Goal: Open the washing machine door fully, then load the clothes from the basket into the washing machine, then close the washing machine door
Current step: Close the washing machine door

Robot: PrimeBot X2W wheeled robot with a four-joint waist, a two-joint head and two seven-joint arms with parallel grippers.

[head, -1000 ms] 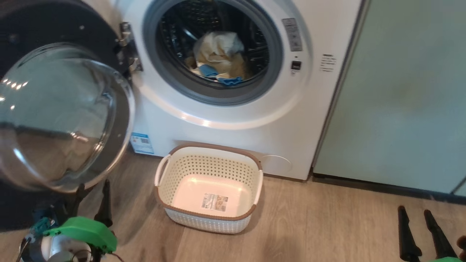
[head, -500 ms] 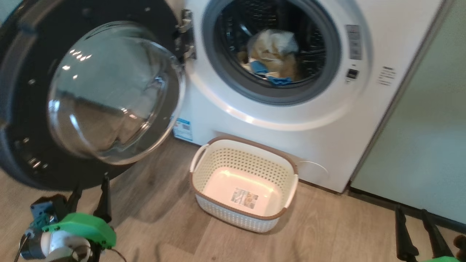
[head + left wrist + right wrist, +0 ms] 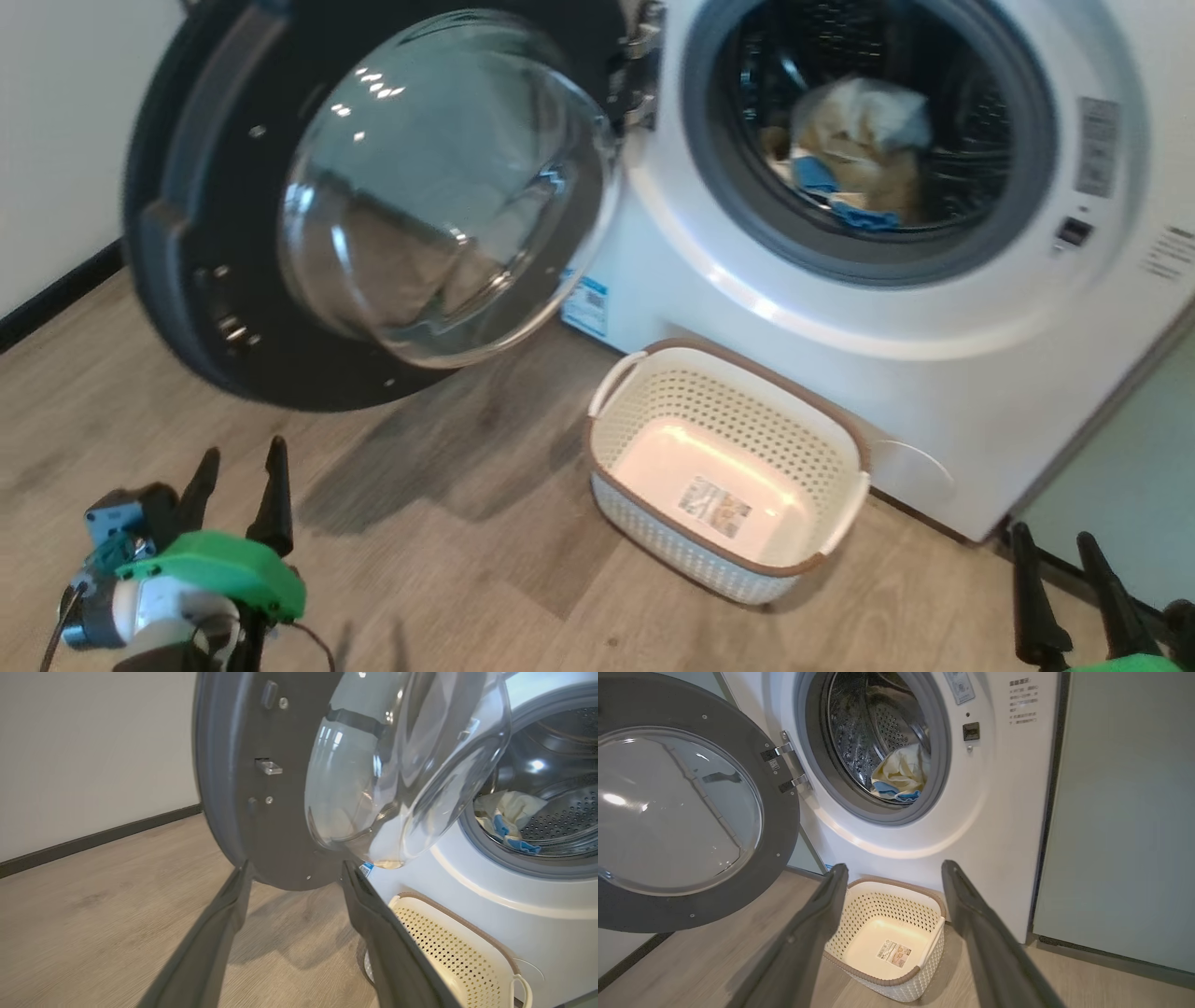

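The white washing machine (image 3: 934,308) (image 3: 999,793) stands at the right with its round black washing machine door (image 3: 373,205) (image 3: 280,788) (image 3: 686,807) swung wide to the left. Pale yellow and blue clothes (image 3: 859,149) (image 3: 509,816) (image 3: 901,777) lie inside the steel drum. The cream basket (image 3: 728,471) (image 3: 889,938) (image 3: 458,952) sits on the floor in front of the machine, with just a label sticker on its bottom. My left gripper (image 3: 241,467) (image 3: 294,877) is open, low at the left, a short way before the door's lower edge. My right gripper (image 3: 1055,546) (image 3: 892,872) is open at the lower right.
A pale green cabinet (image 3: 1125,812) (image 3: 1120,485) stands right of the machine. A white wall with a dark skirting board (image 3: 56,289) (image 3: 93,837) runs left of the door. Wooden floor (image 3: 448,560) stretches between the grippers.
The head camera has turned to the left, so the whole picture has shifted right. Door, basket and clothes have kept their places. Both grippers stay open.
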